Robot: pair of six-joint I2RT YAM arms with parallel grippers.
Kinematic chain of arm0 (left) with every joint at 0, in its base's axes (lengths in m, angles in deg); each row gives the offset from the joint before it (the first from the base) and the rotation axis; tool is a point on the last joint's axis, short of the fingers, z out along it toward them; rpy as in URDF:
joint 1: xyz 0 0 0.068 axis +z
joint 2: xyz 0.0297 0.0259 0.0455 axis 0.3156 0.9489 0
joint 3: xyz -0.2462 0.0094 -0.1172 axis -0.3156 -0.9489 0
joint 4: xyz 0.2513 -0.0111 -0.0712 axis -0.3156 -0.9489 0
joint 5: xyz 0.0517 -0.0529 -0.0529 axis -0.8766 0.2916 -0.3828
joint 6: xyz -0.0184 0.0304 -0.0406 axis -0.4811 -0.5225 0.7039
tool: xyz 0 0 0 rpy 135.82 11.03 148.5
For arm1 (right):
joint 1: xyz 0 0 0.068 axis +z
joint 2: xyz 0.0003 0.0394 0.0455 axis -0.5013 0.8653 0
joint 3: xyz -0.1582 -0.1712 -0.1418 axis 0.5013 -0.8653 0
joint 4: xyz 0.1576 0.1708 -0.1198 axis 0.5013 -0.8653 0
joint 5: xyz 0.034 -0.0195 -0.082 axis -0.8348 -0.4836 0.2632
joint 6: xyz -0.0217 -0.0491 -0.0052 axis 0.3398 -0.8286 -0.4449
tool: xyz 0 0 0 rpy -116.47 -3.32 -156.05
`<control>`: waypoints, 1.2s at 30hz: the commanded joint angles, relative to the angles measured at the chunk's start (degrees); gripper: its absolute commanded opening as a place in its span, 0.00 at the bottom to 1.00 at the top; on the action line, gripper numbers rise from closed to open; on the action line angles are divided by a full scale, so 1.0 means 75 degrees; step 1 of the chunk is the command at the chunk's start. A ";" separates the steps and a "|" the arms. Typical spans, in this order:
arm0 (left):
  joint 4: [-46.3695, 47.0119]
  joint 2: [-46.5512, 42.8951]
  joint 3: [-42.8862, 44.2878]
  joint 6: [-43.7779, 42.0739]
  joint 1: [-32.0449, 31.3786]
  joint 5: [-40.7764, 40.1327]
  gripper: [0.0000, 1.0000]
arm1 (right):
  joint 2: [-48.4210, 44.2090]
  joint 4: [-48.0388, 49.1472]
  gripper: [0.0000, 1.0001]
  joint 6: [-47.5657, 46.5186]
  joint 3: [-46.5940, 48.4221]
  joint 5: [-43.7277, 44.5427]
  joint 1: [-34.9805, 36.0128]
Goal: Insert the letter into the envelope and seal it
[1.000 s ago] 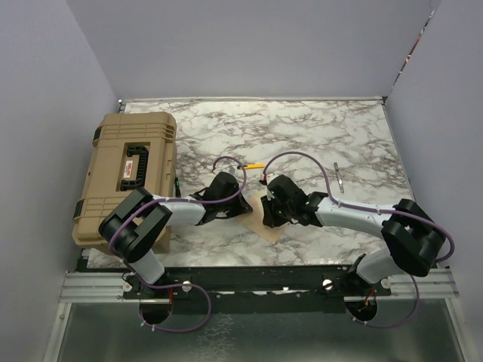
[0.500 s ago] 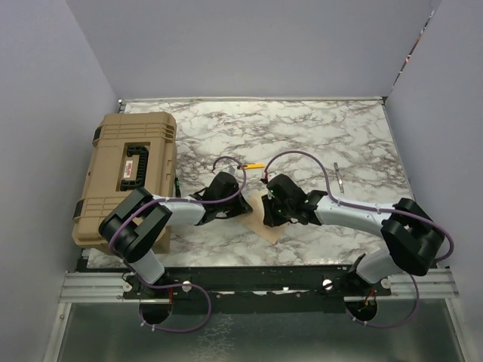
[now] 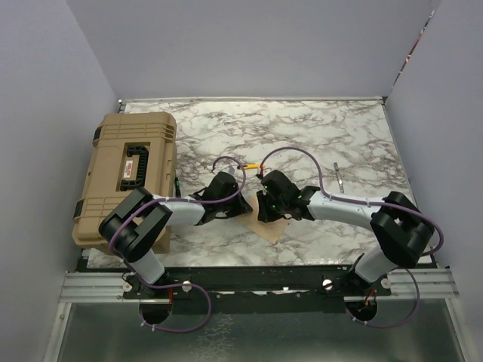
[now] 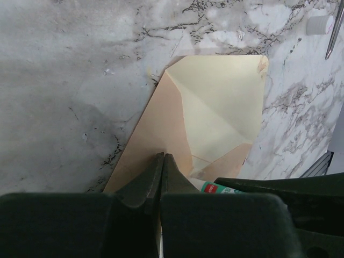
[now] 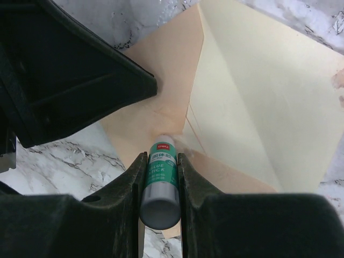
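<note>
The marble table (image 3: 339,136) takes up most of the view, with a tan case (image 3: 128,170) on its left side. Both arms reach in and meet at the middle.

The envelope (image 4: 161,123) lies flat between them. Its flap (image 5: 258,91) is folded open with the pale inside facing up.

The left gripper (image 4: 163,161) has its fingers pressed together. The tips rest on the tan body of the envelope, as if pinning it down.

The right gripper (image 5: 160,157) is clamped on a glue stick (image 5: 160,180). The stick's tip sits right at the paper, near the fold where the flap meets the body.

I see no loose letter on the table. I would guess it is already inside the envelope, though the pictures do not prove that. If so, the first half of the task is done and the sealing has begun.

What seems to be left:
- running glue along the flap;
- folding the flap over;
- pressing it shut.
</note>
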 commanded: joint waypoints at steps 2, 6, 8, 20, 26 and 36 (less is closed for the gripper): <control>-0.0755 0.0300 -0.0238 -0.0178 0.0033 -0.0028 0.00 | 0.0100 -0.0207 0.00 0.0012 -0.0218 -0.0172 0.0037; -0.0779 0.0316 -0.0180 -0.0213 0.0033 -0.0040 0.00 | -0.0460 -0.0636 0.01 0.0216 -0.0584 0.0162 0.0039; -0.0811 0.0343 -0.0161 -0.0247 0.0032 -0.0061 0.00 | -0.0664 -0.0796 0.01 0.0398 -0.0739 0.0373 0.0030; -0.0805 0.0373 -0.0184 -0.0270 0.0033 -0.0089 0.00 | 0.0247 0.0129 0.01 0.0072 -0.0260 0.0368 0.0008; -0.0806 0.0361 -0.0163 -0.0291 0.0032 -0.0096 0.00 | -0.0438 -0.0298 0.01 0.0384 -0.0655 0.0316 0.0007; -0.0818 0.0398 -0.0118 -0.0342 0.0038 -0.0103 0.00 | -0.0620 -0.0623 0.01 0.0799 -0.0825 0.0626 -0.0003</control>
